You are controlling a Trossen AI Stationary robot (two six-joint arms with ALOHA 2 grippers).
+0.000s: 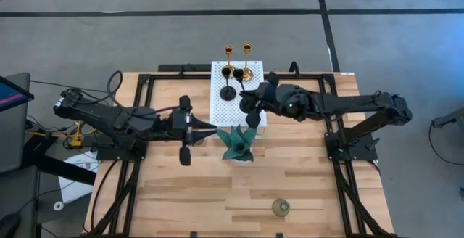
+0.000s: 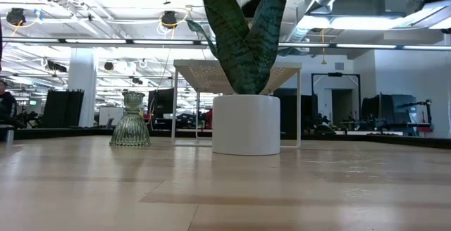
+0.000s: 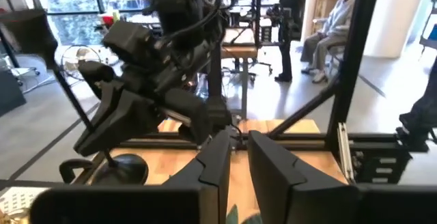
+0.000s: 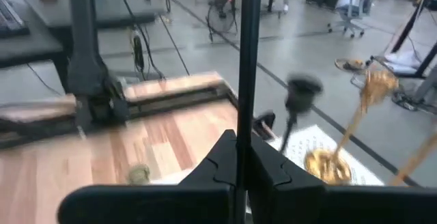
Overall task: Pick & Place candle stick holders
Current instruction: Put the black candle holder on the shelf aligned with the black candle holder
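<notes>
Holding one black holder (image 1: 251, 112) by its slim stem, right gripper (image 4: 239, 157) clenched, above white pegboard (image 1: 217, 107) edge | risk: stem swings, topples gold holders (image 1: 238, 53) nearby | left gripper (image 3: 235, 166) near-closed, empty, beside plant (image 1: 237, 142)

Holders (image 1: 237, 60) on perforated board (image 1: 217, 104), plant (image 1: 237, 142) in front, left of the right arm.

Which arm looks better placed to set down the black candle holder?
Right. The right gripper is shut on the black candle holder by its stem, at the edge of the white board. The left gripper waits by the potted plant.
</notes>
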